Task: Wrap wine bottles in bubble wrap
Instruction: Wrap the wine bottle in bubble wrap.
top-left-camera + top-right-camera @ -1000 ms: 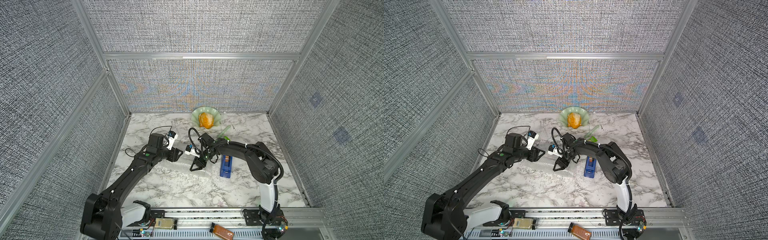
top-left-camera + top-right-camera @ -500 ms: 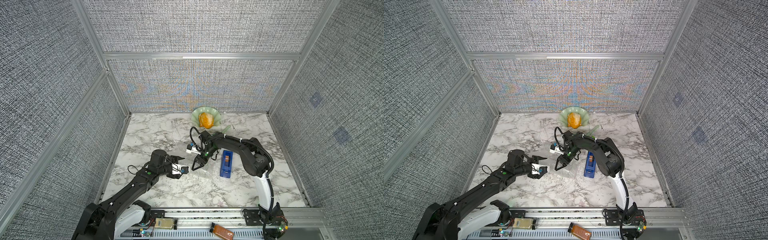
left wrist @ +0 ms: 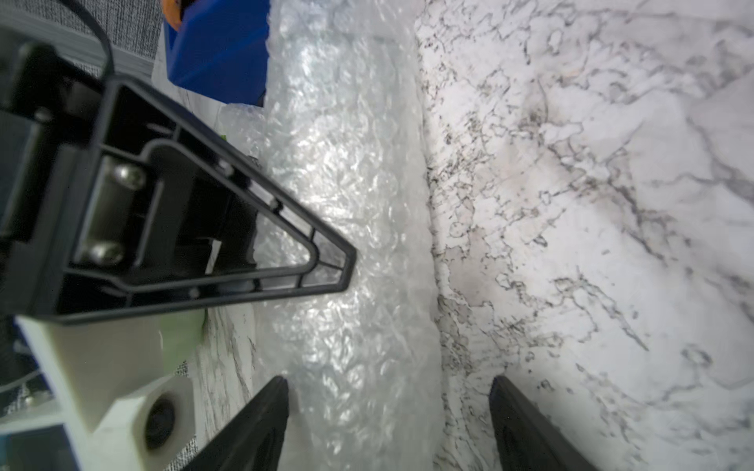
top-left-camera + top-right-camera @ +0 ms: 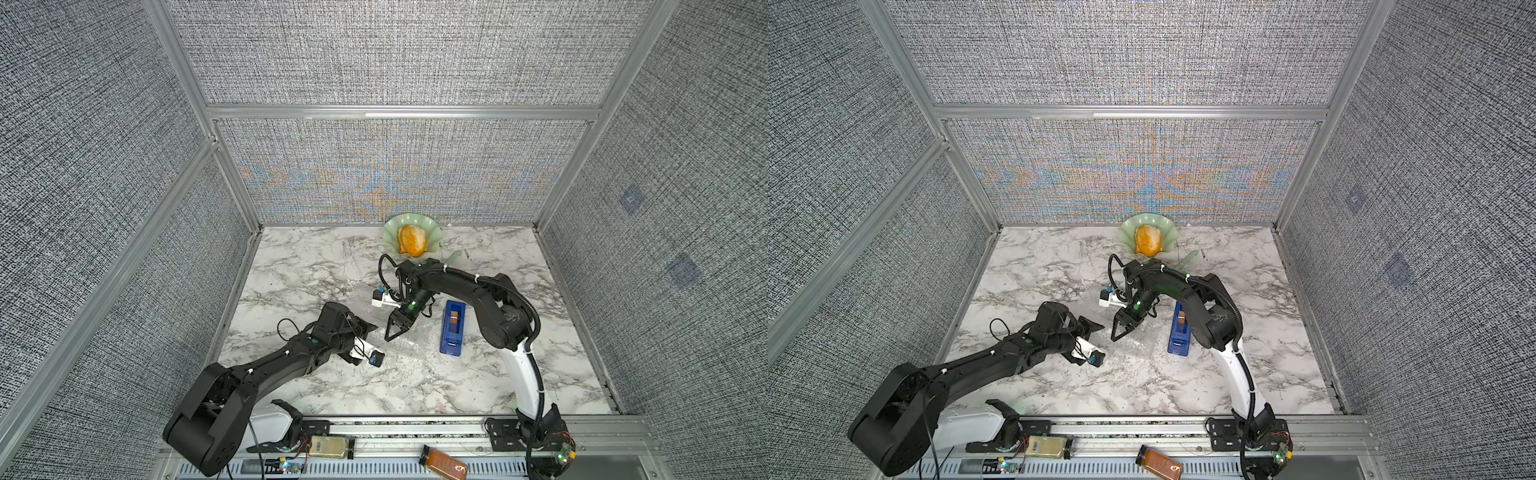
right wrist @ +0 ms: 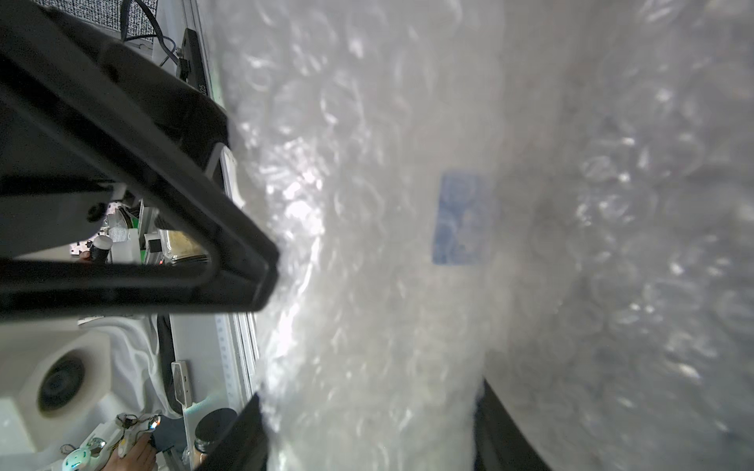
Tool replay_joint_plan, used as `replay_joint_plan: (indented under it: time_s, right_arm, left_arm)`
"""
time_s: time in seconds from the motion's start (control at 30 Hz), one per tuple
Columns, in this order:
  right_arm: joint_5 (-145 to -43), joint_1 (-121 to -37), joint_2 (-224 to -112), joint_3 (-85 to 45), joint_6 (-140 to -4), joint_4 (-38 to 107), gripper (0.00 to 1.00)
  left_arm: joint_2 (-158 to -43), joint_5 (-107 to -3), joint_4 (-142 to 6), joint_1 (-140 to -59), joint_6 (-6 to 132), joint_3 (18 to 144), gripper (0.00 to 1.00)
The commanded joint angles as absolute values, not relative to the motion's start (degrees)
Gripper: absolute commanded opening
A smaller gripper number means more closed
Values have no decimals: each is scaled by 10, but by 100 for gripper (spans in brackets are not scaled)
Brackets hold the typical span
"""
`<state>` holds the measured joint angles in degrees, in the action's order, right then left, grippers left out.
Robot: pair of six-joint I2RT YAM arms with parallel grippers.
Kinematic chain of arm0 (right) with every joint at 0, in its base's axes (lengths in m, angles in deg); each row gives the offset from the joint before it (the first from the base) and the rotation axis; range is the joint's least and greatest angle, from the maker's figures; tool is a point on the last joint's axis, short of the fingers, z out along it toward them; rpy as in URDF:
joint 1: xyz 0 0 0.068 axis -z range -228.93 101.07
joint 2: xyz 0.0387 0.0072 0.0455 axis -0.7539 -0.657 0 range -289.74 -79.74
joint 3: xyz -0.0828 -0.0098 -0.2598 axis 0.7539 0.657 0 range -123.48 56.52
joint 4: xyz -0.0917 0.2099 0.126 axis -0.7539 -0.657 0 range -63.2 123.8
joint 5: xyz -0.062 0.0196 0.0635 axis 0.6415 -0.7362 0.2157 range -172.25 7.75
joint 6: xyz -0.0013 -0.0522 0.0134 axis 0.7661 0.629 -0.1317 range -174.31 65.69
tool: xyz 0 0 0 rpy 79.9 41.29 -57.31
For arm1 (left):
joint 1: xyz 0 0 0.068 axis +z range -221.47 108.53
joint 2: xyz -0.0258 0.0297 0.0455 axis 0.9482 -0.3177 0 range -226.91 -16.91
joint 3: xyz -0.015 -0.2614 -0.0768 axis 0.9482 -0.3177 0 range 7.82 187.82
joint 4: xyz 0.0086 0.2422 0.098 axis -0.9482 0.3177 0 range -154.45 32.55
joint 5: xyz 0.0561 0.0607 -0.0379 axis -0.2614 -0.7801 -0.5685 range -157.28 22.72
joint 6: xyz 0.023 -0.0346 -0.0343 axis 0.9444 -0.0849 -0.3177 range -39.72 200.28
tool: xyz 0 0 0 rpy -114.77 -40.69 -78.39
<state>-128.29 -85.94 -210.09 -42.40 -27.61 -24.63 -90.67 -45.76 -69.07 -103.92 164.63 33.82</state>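
The bubble wrap lies crumpled in the middle of the marble table, left of the blue tape dispenser. In the right wrist view it is rolled around the wine bottle, of which only the blue label shows through the bubble wrap. My right gripper points down at the roll's left end, its jaws shut on the wrapped bundle. My left gripper is low beside it, open, straddling the roll's edge with bare marble inside one finger.
A blue tape dispenser lies right of the wrap. A green shell dish holding an orange object stands at the back wall, with a green packet nearby. A brown-filled bottle lies on the front rail. Padded walls enclose three sides.
My left arm has swung back from the far-left end of the wrap toward the table's front and lowered, and its jaws have opened wider. The right gripper kept its hold and barely moved.
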Motion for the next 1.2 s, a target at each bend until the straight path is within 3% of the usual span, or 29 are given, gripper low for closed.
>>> replay_joint_plan:
  time_s: [0.0,0.23,0.53,0.67,0.83,1.03,1.17]
  right_arm:
    - [-1233,-859,-2106,-419,-275,-291,48]
    - [-1229,-859,-2104,-418,-273,-291,48]
    - [-1214,-859,-2075,-419,-281,-267,56]
    - [-1199,-852,-2044,-406,-299,-234,70]
    - [-1177,-833,-1954,-356,-344,-146,78]
    - [-1166,-793,-1819,-276,-394,-33,82]
    - [-1100,-779,-1736,-208,-423,29,82]
  left_arm:
    - [-934,-496,-759,-1044,1635,333,76]
    - [-969,-506,-820,-1050,1618,328,72]
    - [-982,-520,-785,-1078,1574,346,43]
    - [-979,-525,-762,-1083,1549,358,42]
    - [-951,-496,-702,-1084,1514,371,42]
    - [-931,-469,-605,-1084,1416,402,38]
    - [-939,-467,-523,-1084,1390,440,36]
